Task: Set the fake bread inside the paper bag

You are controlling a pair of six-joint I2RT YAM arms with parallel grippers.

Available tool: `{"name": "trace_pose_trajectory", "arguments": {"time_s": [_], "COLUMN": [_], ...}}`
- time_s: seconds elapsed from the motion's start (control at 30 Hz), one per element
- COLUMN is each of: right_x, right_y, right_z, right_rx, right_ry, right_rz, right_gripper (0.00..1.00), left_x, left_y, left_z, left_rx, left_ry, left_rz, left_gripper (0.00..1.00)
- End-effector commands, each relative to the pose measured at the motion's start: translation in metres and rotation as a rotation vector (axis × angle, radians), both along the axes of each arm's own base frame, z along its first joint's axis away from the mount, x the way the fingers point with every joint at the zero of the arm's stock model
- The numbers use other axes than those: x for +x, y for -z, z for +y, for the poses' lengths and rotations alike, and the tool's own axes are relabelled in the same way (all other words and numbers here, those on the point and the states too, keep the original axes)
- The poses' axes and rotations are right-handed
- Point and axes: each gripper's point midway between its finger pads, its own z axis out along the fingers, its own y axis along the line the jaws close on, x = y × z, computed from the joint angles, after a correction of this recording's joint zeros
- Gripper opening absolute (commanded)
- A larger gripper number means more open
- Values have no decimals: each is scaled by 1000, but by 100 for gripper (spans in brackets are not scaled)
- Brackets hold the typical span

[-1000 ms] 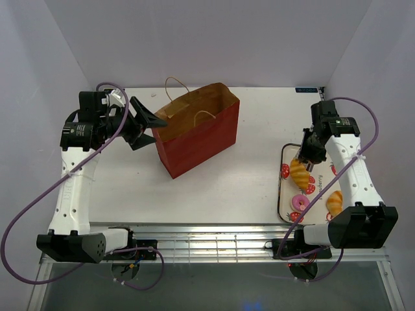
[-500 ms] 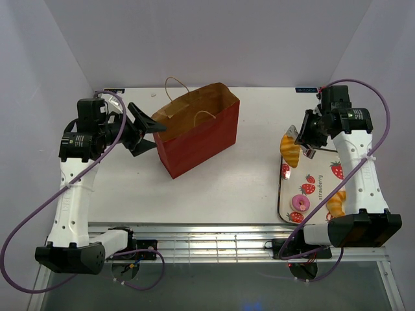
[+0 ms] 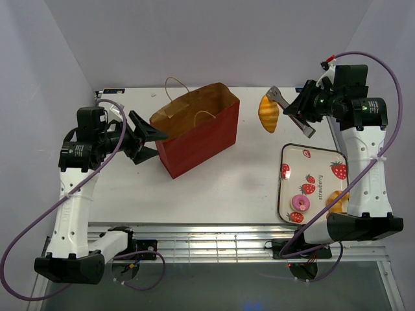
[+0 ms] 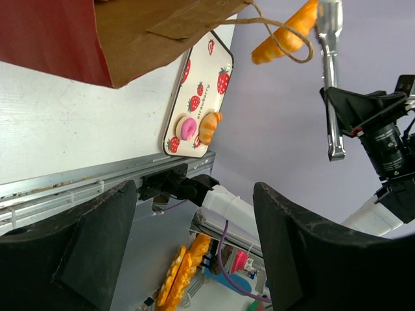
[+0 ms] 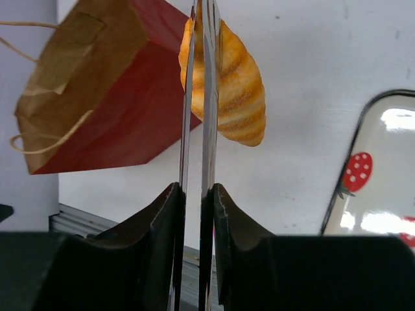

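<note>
Croissant [image 3: 268,113] aloft, long axis hanging down, pinched in tongs [image 3: 290,109] | right claw [image 3: 305,111] clenched on tongs | paper bag [image 3: 194,139] mouth leftward, well apart across table [image 3: 253,175] | left claw [image 3: 148,136] spread, empty, beside bag's left rim

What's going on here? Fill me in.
The right gripper is shut on silver tongs, which pinch one croissant in the air between the strawberry tray and the paper bag. The left gripper sits open beside the bag's mouth. A doughnut and another croissant lie on the tray.
</note>
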Motion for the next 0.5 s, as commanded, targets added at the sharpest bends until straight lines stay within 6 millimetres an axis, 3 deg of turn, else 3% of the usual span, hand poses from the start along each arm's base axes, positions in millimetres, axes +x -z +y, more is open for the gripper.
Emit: {"name": "trace_pose_trajectory", "arguments": {"time_s": [0.0,0.07,0.27,0.33,0.47], "right_x": [7,10,21,25,36], "right_y": [-65,-83,-109,-126,-130], "right_z": [34,48,86,94,125], "right_rx": [148,202,293,307,329], "right_ry": [-117,-150,-227,-235,-288], "right_rz": [-230,-291,-363,-412,-415], "right_gripper": [8,8,8,8,8], "left_x": [-9,-10,-9,-7,-6], "left_y": [0,1,-3,-10,-20], "left_z": [0,0,2,3,4], "left_rx": [-25,-39,-52,-50,-47], "left_ry": [-6,-27,-70,-78,-85], "left_rz": [4,3,-8,-26,-48], "left_gripper": [82,82,82,82,82]}}
